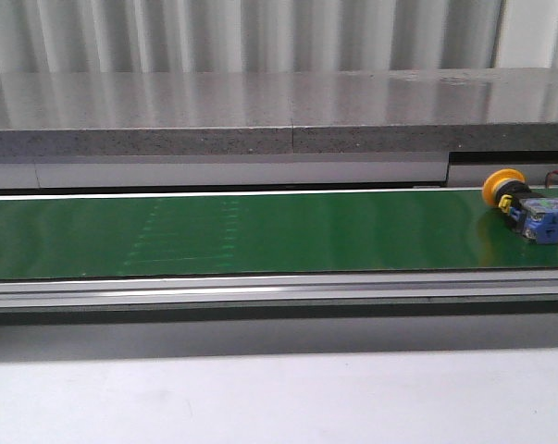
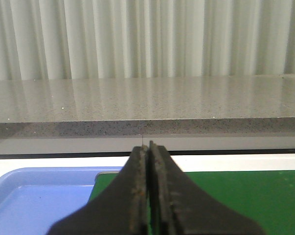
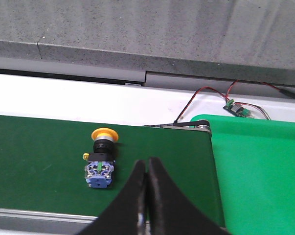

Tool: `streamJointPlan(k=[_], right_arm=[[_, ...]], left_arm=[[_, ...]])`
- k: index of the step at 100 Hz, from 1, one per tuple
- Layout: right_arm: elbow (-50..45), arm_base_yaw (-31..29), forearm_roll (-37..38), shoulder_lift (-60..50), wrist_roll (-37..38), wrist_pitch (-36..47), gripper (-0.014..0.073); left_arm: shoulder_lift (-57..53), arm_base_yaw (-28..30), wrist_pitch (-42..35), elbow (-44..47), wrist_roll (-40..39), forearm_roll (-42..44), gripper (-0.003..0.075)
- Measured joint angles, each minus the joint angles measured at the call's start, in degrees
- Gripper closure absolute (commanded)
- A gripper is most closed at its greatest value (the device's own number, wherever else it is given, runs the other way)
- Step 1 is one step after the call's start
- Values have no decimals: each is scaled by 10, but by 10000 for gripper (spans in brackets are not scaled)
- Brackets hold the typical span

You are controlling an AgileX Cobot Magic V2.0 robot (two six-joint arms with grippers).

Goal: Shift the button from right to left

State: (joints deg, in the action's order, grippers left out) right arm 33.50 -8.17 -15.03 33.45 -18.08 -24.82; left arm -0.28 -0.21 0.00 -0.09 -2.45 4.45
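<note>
The button (image 1: 530,205) lies on its side at the right end of the green belt (image 1: 260,236), orange cap toward the back and blue block toward the front. In the right wrist view the button (image 3: 101,157) rests on the belt beside my right gripper (image 3: 147,164), which is shut and empty, hovering apart from it. My left gripper (image 2: 149,147) is shut with nothing in it, held above the belt's left end. Neither gripper shows in the front view.
A blue tray (image 2: 39,196) sits past the belt's left end. A bright green tray (image 3: 260,171) lies beyond the belt's right end, with a small circuit board and red-black wires (image 3: 238,108) behind it. A grey stone ledge (image 1: 260,111) runs along the back.
</note>
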Motion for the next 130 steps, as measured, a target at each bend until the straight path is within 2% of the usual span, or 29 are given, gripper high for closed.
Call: streamJointPlan(k=[130], right_arm=[[0, 0, -1, 0, -1, 2, 662]], left_arm=[[0, 0, -10, 0, 0, 0, 740]])
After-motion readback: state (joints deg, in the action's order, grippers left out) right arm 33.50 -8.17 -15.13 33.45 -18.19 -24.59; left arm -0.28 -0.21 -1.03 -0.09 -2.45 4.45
